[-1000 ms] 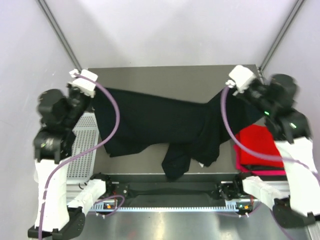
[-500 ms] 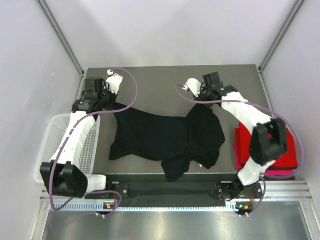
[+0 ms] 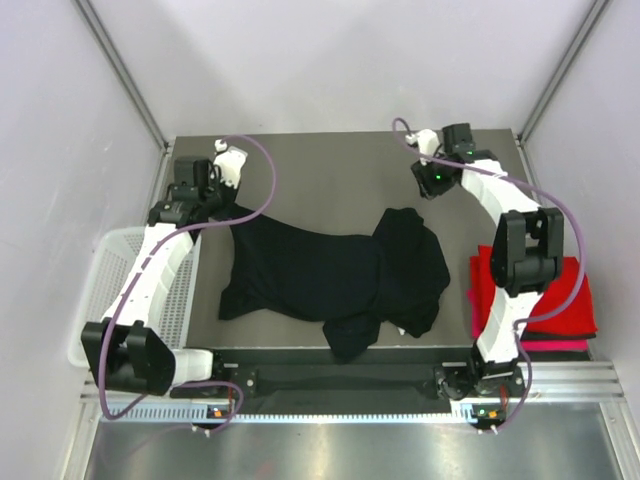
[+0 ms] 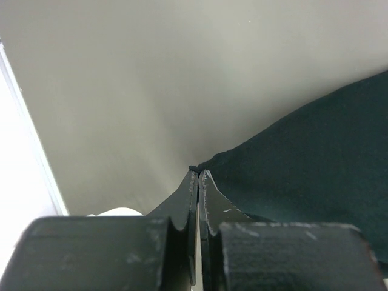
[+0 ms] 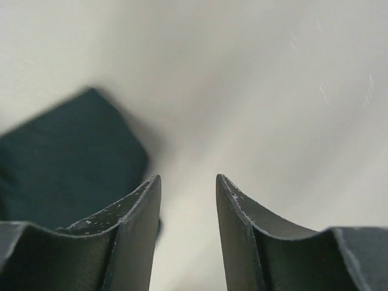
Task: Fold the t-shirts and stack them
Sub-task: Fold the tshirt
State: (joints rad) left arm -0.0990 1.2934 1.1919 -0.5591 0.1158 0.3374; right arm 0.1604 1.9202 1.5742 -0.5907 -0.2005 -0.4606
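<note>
Black t-shirt [image 3: 330, 275] lies mid-surface [image 3: 330, 165], rumpled. Its right half is bunched into a hump and one flap droops over the surface's near edge.

My left pincer [image 4: 197, 176] is clamped tight on the shirt's far-left edge, cloth pinched right at the tips, over the surface's left side. My right pincer [image 5: 188, 179] has jaws apart with nothing between them. It hovers over bare surface toward the far-right corner.

Relative to the right pincer, the shirt's bunched hump is nearer and to the left, close but not touching. The wrist view shows the cloth off to the lower left, blurred.

Step in hand, I judge, is flattening before the fold. To do it well:
- Keep the left pinch firm as an anchor.
- Bring the right pincer down on the hump's outer edge, taking one layer only.
- Draw that edge toward the surface's right side, low and slow, so the body spreads without dragging the whole shirt.
- Pull the drooping flap back on too.

Red t-shirt [image 3: 580, 295] sits folded at the surface's right edge, with the magenta one [image 3: 550, 345] under it. Keep the pull short of them.
</note>
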